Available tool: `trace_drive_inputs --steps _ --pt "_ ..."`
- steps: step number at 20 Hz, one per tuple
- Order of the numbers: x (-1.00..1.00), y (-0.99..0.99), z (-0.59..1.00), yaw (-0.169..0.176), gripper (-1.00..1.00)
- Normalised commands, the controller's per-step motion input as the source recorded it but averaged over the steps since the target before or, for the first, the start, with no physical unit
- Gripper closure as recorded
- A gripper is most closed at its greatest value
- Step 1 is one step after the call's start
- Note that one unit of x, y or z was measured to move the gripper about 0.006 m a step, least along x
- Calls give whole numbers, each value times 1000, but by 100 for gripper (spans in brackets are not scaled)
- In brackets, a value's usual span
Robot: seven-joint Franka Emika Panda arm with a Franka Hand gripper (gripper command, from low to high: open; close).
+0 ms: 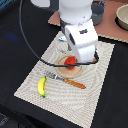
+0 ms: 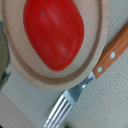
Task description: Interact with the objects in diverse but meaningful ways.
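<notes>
Lying on a round wooden plate (image 2: 100,45) on the mat (image 1: 95,95), tomato (image 2: 54,34) with long axis slanted in the wrist view. Banana (image 1: 42,86) running roughly lengthwise near the exterior view's left edge of the mat. Fork (image 1: 67,80) just beside the plate. Gripper hidden behind the arm (image 1: 80,35); opening impossible to tell.
</notes>
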Motion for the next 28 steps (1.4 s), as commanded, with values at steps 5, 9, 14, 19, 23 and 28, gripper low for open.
trace_drive_inputs --steps 5,9,14,19,23,28 --pt "0 -54 -93 49 -100" --pt "-3 0 -69 97 -100" --pt "0 -1 -34 146 -100" --pt "1 0 -2 182 -100" --pt "3 0 -7 181 -100" --pt "0 0 -114 120 -100"
